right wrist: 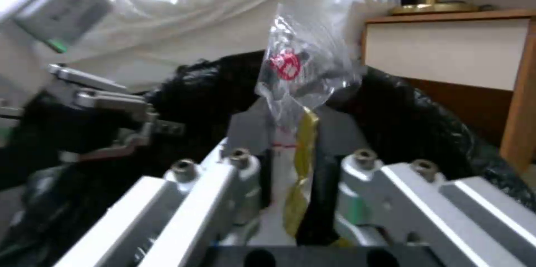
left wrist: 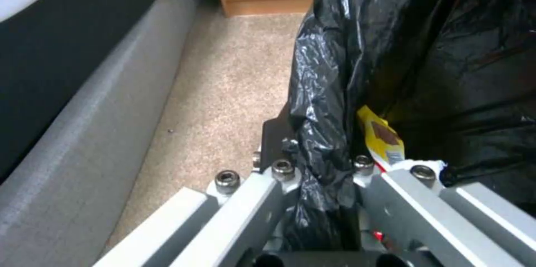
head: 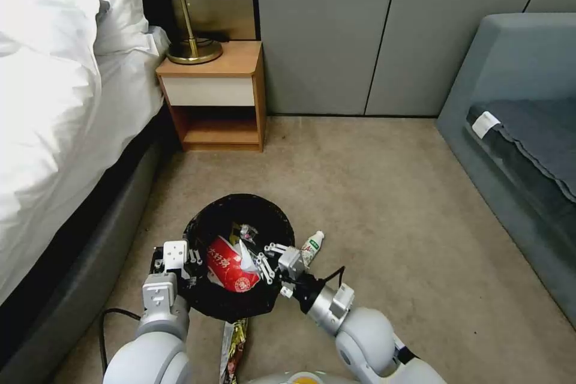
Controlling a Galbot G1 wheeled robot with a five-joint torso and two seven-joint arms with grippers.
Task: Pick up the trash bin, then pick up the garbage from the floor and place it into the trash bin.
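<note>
Left pincer point(left wrist: 318, 175) grips trash bin point(head: 240, 210) rim (bag-lined) — right pincer point(right wrist: 290, 162) pinches wrapper point(right wrist: 304, 87).

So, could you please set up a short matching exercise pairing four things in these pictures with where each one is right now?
Things:
1. round trash bin lined with a black plastic bag
2. small white bottle with a green label
3. clear crinkled plastic wrapper with a red mark
4. long shiny brown-and-gold snack wrapper

Places:
A. pinched in the right gripper over the bin
B. flat on the carpet between the two arms
C. rim clamped by the left gripper
D. on the carpet beside the bin's right side

Pairs: 1-C, 2-D, 3-A, 4-B
</note>
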